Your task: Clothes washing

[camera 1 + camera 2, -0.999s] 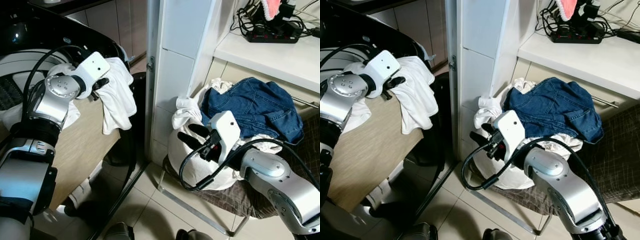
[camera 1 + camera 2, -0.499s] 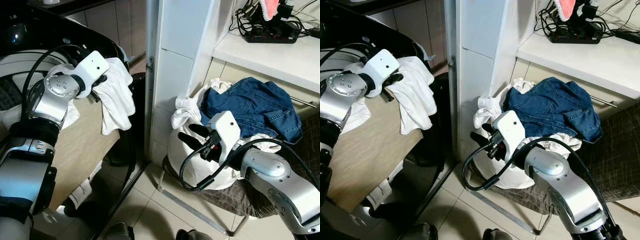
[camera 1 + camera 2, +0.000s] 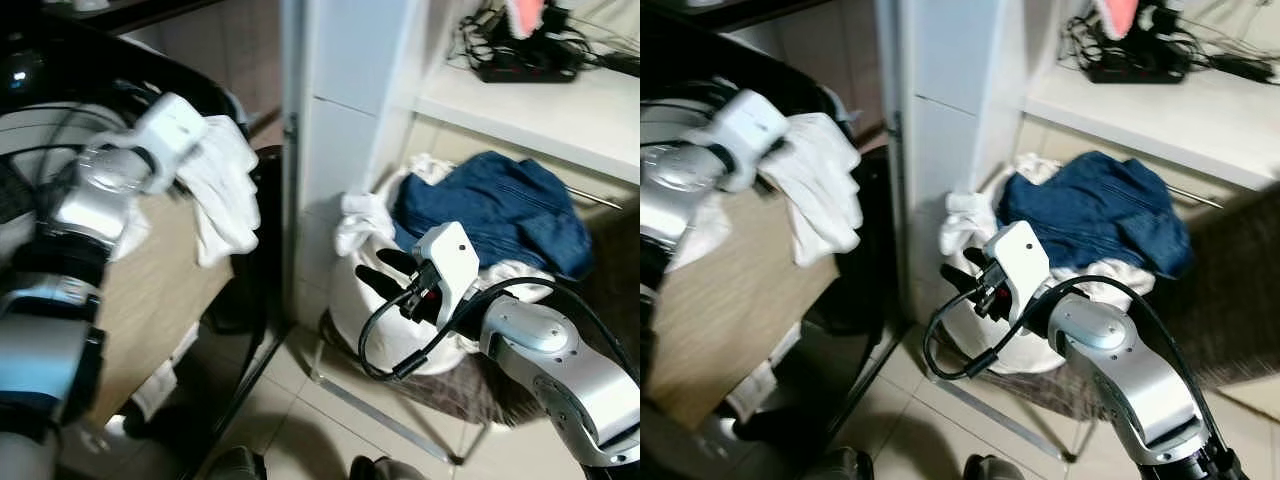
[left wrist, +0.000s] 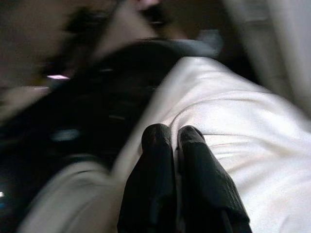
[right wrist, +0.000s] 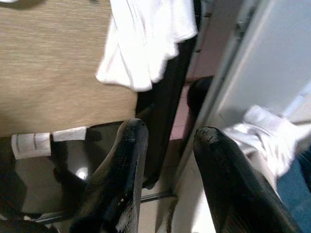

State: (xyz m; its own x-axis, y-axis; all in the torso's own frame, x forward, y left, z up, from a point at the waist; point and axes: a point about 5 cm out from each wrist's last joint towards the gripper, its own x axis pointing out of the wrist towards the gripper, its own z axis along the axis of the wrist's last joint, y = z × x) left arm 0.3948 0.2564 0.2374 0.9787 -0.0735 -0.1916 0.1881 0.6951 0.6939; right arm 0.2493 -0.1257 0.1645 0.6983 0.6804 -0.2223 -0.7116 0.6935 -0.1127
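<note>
- Left wrist view puts the white garment (image 4: 228, 126) right under the left gripper (image 4: 175, 141), whose two black fingers are pressed together with a fold of the cloth pinched between them.
- From the head camera, that garment (image 3: 225, 185) hangs from the left gripper (image 3: 190, 150) over the tan panel (image 3: 165, 290) at the open washing machine (image 3: 60, 90); it is not yet inside, as far as the blurred picture tells.
- Judged from this, one piece is mid-transfer and loading is at an early stage.
- Most of the laundry is left: the denim garment (image 3: 490, 205) and crumpled white cloth (image 3: 362, 215) lie piled on the brown-covered chair, well apart from the machine, beyond the white cabinet edge (image 3: 320, 130).
- Right gripper (image 3: 385, 275) hovers just beside the pile's front, its fingers (image 5: 126, 160) spread apart and holding nothing.
- Still to do, by my reckoning: drop the white piece in, fetch the rest, shut the machine and start it.
- Power strip and cables (image 3: 520, 55) sit on the shelf above.
</note>
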